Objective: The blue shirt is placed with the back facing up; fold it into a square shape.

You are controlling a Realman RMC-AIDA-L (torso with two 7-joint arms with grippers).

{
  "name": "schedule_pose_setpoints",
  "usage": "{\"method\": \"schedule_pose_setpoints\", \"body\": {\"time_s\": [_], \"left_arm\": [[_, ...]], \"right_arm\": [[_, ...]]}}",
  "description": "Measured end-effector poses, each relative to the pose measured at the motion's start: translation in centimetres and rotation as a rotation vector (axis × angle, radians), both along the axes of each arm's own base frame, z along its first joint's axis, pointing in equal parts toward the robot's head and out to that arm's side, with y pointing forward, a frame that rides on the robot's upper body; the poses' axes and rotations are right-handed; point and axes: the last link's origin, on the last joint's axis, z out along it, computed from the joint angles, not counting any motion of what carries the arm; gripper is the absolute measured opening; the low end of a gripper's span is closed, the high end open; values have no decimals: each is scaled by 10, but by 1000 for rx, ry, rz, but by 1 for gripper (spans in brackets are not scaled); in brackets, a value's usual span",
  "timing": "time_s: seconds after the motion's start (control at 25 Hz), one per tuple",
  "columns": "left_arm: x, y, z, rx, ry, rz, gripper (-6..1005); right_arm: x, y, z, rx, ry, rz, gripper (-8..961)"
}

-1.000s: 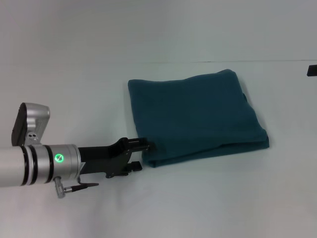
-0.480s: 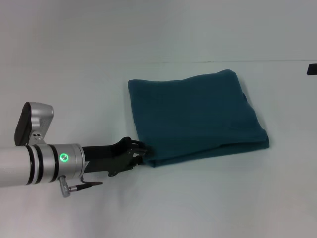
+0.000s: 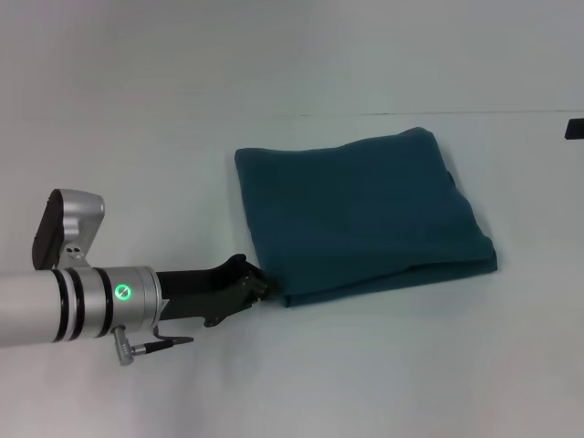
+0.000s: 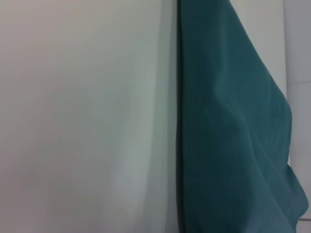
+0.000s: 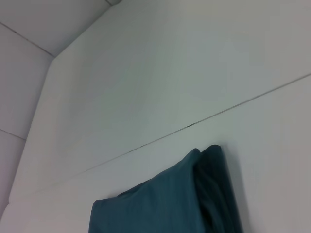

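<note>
At the shirt's [image 3: 360, 217] near-left corner the left claw [image 3: 256, 285] has closed since a second ago, fingers now pressed together, tips pinching the hem. Shirt lies folded roughly square mid-worktop [image 3: 137, 137], longer side left to right. Left arm reaches in low and near horizontal from the left. Right claw not visible.

no readable text, labels, brands or numbers on anything in view

Head camera looks down over the blue shirt [image 3: 360, 214] from above; left wrist camera skims its edge close up; right wrist camera views it from farther off.
</note>
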Motion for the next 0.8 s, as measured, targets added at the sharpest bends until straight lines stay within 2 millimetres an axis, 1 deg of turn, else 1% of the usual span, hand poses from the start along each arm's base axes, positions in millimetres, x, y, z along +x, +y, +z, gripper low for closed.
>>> {"method": "schedule_pose_setpoints", "body": {"time_s": [0.2, 0.28, 0.4, 0.52, 0.64, 0.8], "left_arm": [[2, -6, 0, -29, -17, -27, 21], [-1, -13, 3, -52, -37, -37, 31], [-11, -26, 12, -66, -65, -28, 47], [-20, -35, 22, -69, -76, -12, 63], [-29, -37, 29, -62, -66, 4, 79], [-33, -33, 35, -50, -33, 2, 99]], "right_arm": [[0, 0, 0, -1, 2, -3, 742], [1, -1, 0, -3, 4, -8, 742], [4, -4, 0, -1, 6, -17, 742], [7, -5, 0, 2, 14, -25, 743], [8, -5, -2, 2, 16, -28, 743], [5, -3, -4, -7, 11, -15, 743]]}}
